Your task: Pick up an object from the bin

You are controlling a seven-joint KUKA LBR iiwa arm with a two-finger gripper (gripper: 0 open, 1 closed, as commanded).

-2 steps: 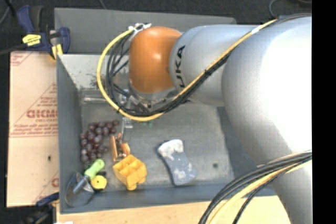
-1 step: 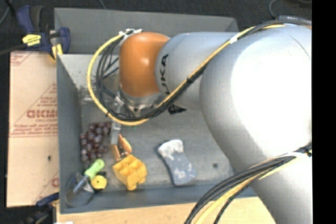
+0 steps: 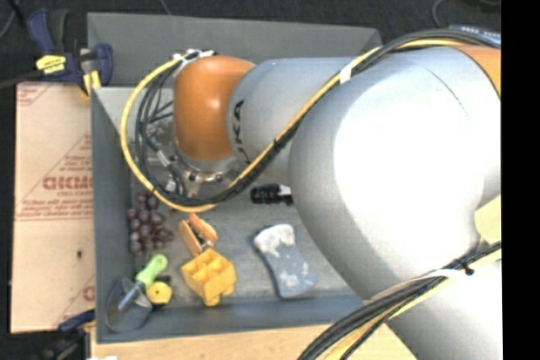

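Camera view hides whether the end effector point(image 3: 179, 173) is open; it might scatter the grapes point(image 3: 145, 225) just beside.

**Arm bent low, wrist turned downward**

The grey arm point(image 3: 380, 164) comes in from the right, its broad rounded link lying nearest the camera. A narrower grey link point(image 3: 270, 110) carries on leftward and ends in the orange cover point(image 3: 207, 105) at the wrist, which faces down and slightly left. A yellow-and-black cable bundle point(image 3: 143, 110) loops round the cover's left side and runs back along the arm. Below the cover a metal flange point(image 3: 198, 174) shows. The gripper point(image 3: 173, 171) beneath it is largely hidden by cover and cables.
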